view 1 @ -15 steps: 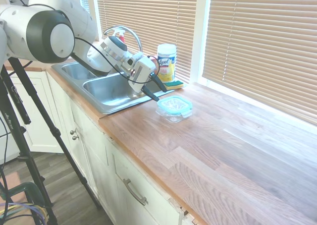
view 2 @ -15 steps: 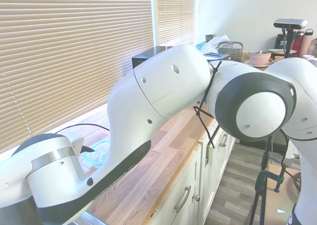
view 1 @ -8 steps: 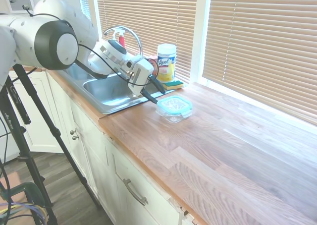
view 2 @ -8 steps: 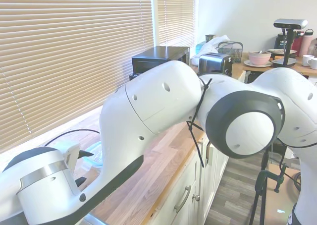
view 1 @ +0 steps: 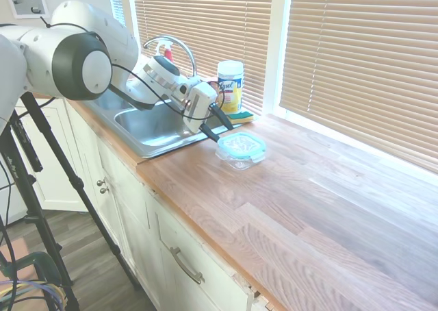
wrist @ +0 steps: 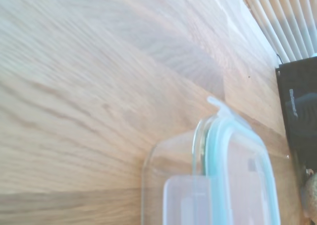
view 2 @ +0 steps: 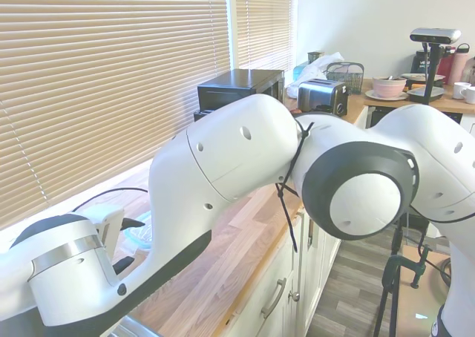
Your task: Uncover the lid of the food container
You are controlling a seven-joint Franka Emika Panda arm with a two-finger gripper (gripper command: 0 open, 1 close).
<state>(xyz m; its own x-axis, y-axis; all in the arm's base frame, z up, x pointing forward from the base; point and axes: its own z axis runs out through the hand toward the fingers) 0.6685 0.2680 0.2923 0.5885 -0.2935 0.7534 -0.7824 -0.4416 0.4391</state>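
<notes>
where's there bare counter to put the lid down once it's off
The long wooden stretch between the container and the blinds is bare. It is crowded on the sink side: gripper, wipes canister and sponge sit close.

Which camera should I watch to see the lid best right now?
First exterior view: the lid shows whole, sitting on the food container, with the open gripper beside it. The wrist view shows much of it but not all, blurred. In the second exterior view the arm hides nearly all of it.

White arm reaches low, end effector (view 1: 223, 124) with fingers spread apart.
</notes>
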